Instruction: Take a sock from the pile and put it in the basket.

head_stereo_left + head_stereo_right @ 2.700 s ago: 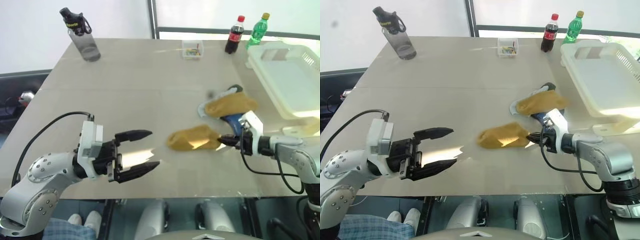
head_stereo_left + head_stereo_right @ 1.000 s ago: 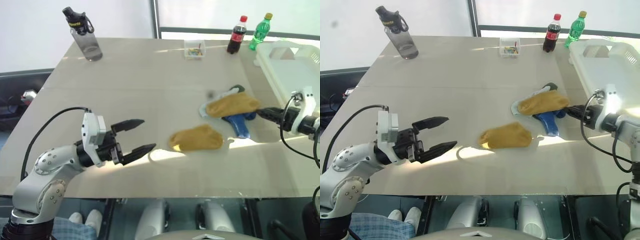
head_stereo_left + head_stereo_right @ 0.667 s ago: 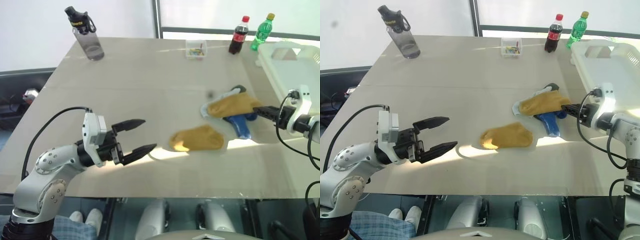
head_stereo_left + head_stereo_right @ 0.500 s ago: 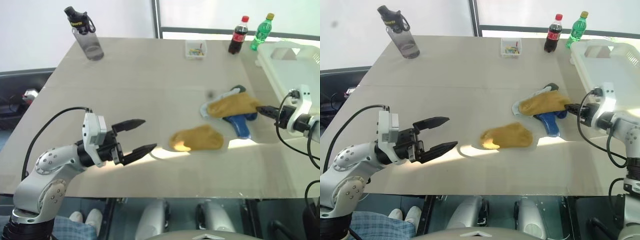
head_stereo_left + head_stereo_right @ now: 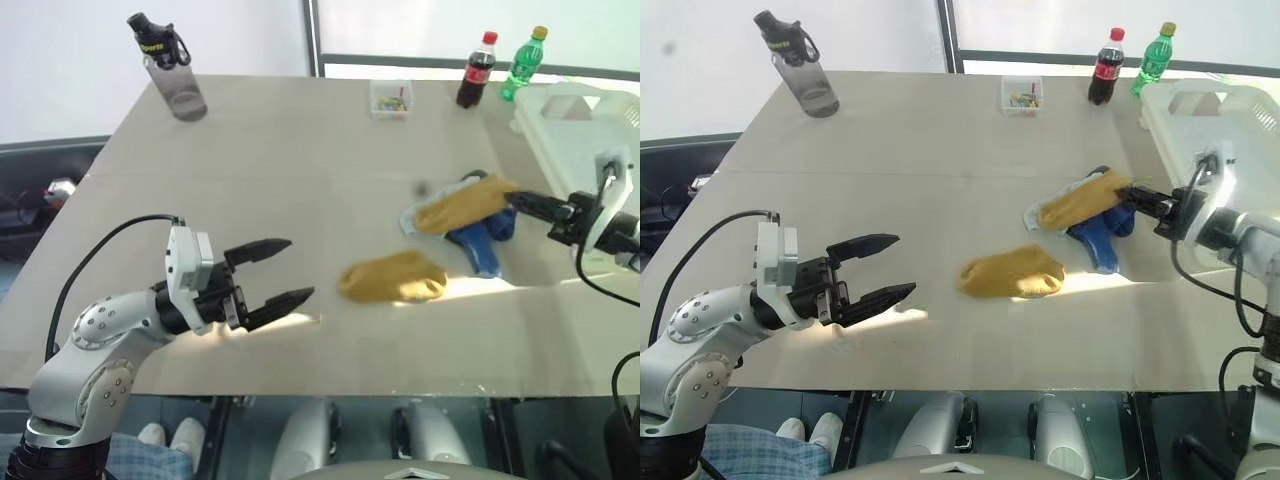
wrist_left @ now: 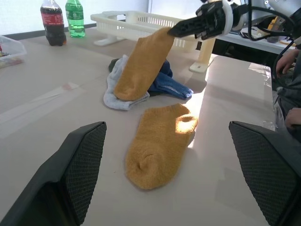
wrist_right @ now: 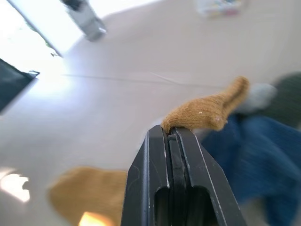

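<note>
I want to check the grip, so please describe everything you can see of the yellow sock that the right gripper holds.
The sock is mustard-yellow, soft knit, limp. The right gripper, fingers shut, pinches one end and holds it raised; the rest hangs slanting down, and its lower end lies on the grey sock of the pile, in front of the blue sock. It is not yet over the basket. A second yellow sock lies flat on the table apart from it.

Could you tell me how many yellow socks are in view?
2: one sock pinched by the right gripper above the pile, another flat on the table. More may hide underneath.
</note>
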You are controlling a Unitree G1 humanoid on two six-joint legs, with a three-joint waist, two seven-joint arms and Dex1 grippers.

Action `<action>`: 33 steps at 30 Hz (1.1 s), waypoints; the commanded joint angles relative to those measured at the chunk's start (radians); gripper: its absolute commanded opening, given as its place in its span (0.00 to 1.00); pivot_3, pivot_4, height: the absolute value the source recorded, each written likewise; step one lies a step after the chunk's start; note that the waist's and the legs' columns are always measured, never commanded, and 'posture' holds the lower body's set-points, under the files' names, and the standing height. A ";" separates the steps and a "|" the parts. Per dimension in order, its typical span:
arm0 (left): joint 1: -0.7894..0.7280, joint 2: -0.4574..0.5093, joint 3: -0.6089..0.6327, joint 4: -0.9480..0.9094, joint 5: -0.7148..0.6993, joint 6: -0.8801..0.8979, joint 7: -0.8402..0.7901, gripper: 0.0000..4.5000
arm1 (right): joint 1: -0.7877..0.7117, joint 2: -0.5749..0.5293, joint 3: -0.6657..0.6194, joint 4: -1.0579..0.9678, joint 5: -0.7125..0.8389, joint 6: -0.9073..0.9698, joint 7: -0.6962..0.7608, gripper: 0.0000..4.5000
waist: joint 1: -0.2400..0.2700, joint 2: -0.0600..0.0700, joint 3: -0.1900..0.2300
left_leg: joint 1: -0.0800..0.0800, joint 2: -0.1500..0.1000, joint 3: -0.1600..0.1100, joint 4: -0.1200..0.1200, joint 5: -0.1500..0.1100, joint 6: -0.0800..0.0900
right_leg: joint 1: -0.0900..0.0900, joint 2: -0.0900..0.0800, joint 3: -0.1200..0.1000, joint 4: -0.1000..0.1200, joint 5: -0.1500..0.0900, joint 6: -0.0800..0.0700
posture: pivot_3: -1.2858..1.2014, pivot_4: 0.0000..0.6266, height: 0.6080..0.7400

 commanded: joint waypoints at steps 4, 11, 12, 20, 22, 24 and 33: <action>-0.014 0.002 0.000 -0.013 -0.001 -0.018 -0.012 1.00 | -0.042 -0.010 -0.063 -0.066 0.137 0.073 -0.035 0.01 | 0.000 0.000 0.000 | 0.000 0.000 0.000 0.000 0.000 0.000 | 0.000 -0.001 0.000 0.000 0.000 0.000 | 0.52 0.24 1.00; -0.019 0.002 -0.004 -0.016 -0.003 -0.014 -0.011 1.00 | -0.122 0.107 0.073 -0.163 0.183 0.097 -0.114 0.01 | -0.016 0.000 0.000 | 0.000 0.000 0.000 0.000 0.000 0.000 | 0.000 0.000 0.000 0.001 0.000 0.000 | 0.52 0.24 1.00; -0.017 0.003 -0.003 -0.017 -0.004 -0.014 -0.012 1.00 | -0.136 0.129 0.085 -0.172 0.198 0.103 -0.128 0.01 | -0.017 0.000 0.000 | 0.000 0.000 0.000 0.000 0.000 0.000 | 0.000 0.000 0.000 0.000 0.000 0.000 | 0.52 0.24 1.00; 0.006 -0.003 0.003 -0.043 -0.008 -0.012 0.006 1.00 | -0.218 0.261 0.180 -0.237 0.279 0.124 -0.245 0.01 | -0.019 0.000 0.000 | -0.001 0.000 0.000 0.000 0.000 -0.001 | -0.001 -0.001 0.000 -0.001 0.000 0.000 | 0.52 0.24 1.00; 0.013 -0.006 0.002 -0.050 -0.009 -0.012 0.013 1.00 | -0.235 0.304 0.200 -0.252 0.293 0.117 -0.286 0.01 | -0.022 0.000 0.000 | -0.001 0.000 0.000 0.000 0.000 -0.001 | -0.001 -0.001 0.000 -0.001 0.000 0.000 | 0.52 0.24 1.00; 0.017 -0.008 0.003 -0.055 -0.010 -0.011 0.018 1.00 | -0.250 0.339 0.210 -0.256 0.291 0.098 -0.323 0.01 | -0.023 0.000 0.000 | 0.000 0.000 0.000 -0.001 0.000 -0.001 | -0.001 -0.001 0.000 0.000 0.000 0.000 | 0.52 0.24 1.00; 0.031 -0.020 -0.001 -0.063 -0.006 -0.018 0.034 1.00 | -0.088 0.307 0.364 -0.140 -0.003 -0.025 -0.357 0.01 | -0.019 -0.001 0.000 | -0.001 -0.001 -0.001 -0.001 0.000 -0.001 | 0.000 -0.002 -0.002 -0.002 0.000 0.000 | 0.52 0.24 1.00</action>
